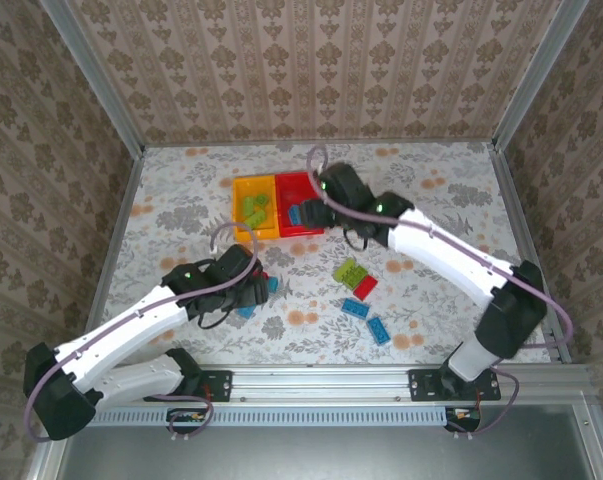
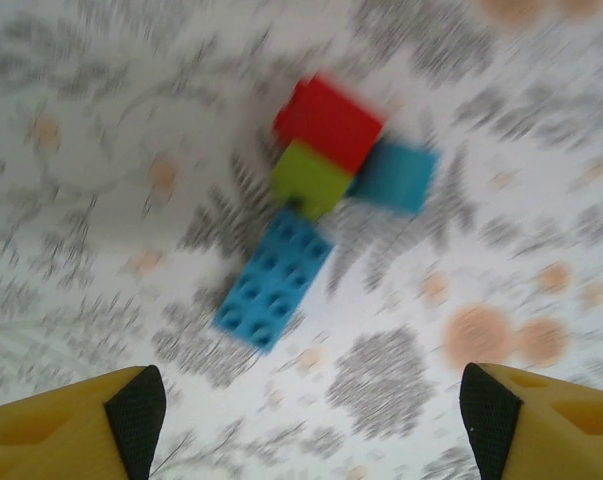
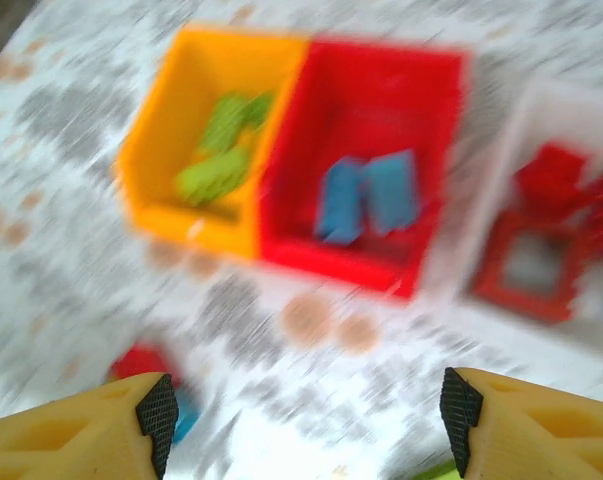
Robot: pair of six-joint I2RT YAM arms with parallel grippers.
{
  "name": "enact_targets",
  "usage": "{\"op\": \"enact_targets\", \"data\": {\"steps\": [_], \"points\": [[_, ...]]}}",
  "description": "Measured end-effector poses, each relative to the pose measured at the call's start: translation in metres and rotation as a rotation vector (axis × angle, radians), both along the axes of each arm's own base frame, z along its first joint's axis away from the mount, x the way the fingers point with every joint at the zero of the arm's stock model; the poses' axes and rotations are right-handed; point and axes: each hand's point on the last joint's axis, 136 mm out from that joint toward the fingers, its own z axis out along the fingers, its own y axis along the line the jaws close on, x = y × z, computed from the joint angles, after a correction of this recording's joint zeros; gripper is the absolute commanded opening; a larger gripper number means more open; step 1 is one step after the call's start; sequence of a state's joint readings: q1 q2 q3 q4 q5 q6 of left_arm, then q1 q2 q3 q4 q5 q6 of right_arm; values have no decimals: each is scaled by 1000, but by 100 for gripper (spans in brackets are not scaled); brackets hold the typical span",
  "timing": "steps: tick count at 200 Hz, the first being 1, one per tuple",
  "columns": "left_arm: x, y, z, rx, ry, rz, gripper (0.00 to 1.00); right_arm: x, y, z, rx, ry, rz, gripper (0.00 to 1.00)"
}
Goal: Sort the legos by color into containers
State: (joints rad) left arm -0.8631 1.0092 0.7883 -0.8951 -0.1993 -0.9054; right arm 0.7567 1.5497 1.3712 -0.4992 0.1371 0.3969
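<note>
Legos [image 2: 274, 280] cluster under our left tool [image 2: 311, 415], spread empty likely to pick one, while our right tool [image 3: 308, 412], also released, hangs over the containers [image 3: 331, 262].

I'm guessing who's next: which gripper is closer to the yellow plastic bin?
Right. The right gripper is by the red plastic bin beside the yellow plastic bin; the left gripper is nearer the bases, over loose bricks.

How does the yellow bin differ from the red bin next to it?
The yellow rectangular plastic bin holds lime green bricks; the red rectangular plastic bin holds blue bricks. In the top view the yellow bin lies left of the red bin. Both are open-topped, alike in size, and set side by side.
</note>
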Motion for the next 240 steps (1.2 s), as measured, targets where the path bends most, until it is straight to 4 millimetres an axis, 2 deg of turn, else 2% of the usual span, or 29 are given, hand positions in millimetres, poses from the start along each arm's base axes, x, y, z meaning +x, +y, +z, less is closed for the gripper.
{"op": "enact_targets", "data": {"steps": [17,33,45,60,76,104,133,164,216,240], "points": [[-11,8,-21,57,69,-14,84,-46,20,-37,43,81,83,77],[-13,9,-34,112,113,-34,87,-79,21,-75,60,175,101,78],[-12,9,-42,148,139,-57,87,-100,17,-96,76,237,91,78],[-9,8,-51,170,166,-82,87,-119,15,-105,106,275,81,79],[-3,6,-61,175,185,-97,85,-133,19,-98,172,282,78,78],[6,9,-79,169,222,-106,78,-144,24,-82,268,280,68,78],[13,7,-91,157,238,-141,61,-146,21,-81,295,290,43,78],[15,0,-104,153,266,-164,49,-145,20,-81,297,290,35,78],[16,-4,-101,155,249,-156,30,-144,20,-81,295,285,30,77],[2,-8,-90,172,226,-178,27,-140,16,-76,297,263,26,77]]}}
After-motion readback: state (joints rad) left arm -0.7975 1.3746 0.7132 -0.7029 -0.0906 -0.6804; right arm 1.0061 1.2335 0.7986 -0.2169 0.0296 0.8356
